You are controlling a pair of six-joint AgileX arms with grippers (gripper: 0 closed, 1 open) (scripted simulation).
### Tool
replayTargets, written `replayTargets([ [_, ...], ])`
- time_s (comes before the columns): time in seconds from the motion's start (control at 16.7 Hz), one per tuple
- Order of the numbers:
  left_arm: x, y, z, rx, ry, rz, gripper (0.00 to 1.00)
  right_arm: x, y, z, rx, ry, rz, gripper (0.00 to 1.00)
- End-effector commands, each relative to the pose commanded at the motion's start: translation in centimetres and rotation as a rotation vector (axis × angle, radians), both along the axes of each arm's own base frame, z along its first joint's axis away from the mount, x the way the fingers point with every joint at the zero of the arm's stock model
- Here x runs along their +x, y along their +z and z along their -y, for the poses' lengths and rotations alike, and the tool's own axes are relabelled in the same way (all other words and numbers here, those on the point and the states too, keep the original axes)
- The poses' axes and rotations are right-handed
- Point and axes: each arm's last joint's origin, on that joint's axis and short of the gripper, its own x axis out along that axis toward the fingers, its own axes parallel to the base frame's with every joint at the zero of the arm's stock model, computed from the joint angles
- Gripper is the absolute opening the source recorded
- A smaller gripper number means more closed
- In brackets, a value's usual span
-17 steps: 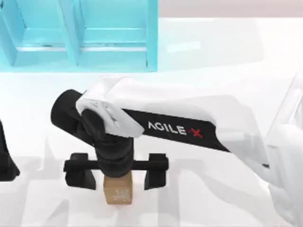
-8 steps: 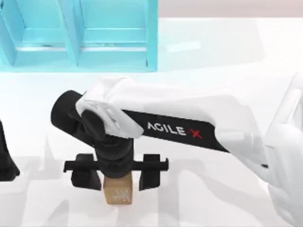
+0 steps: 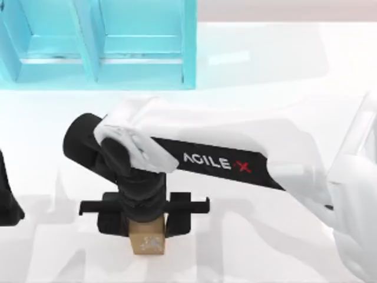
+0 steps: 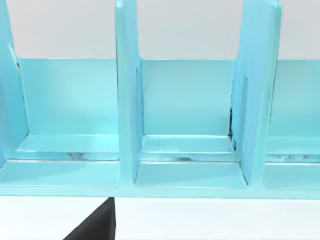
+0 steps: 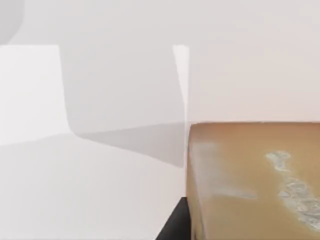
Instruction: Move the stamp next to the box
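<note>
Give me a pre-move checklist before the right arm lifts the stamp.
1. Right end effector over the stamp: ok.
2. Fingers on both sides of the stamp: ok.
3. Fingers touching the stamp: cannot tell; some gap seems to show.
4. Stamp flat on the white table: ok.
5. Space beside the blue box free: ok, bare table in front.
6. Left arm clear, at the table's left edge: ok.

Count of things on the table

One stamp [image 3: 147, 243]; one turquoise box [image 3: 97, 44] with several compartments, three visible in the left wrist view; two arms, so two grippers: right gripper [image 3: 144, 217] and left gripper [image 3: 7, 203].
</note>
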Motion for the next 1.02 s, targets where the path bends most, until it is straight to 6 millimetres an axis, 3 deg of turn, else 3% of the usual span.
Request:
replayTargets([
  [0.6, 0.0, 0.0, 0.0, 0.0, 0.0, 0.0, 1.0, 0.1, 0.2, 0.1, 0.001, -0.004, 0.001, 0.0],
  [1.02, 0.0, 0.0, 0.0, 0.0, 0.0, 0.0, 1.0, 0.1, 5.0, 0.1, 0.001, -0.004, 0.001, 0.0],
])
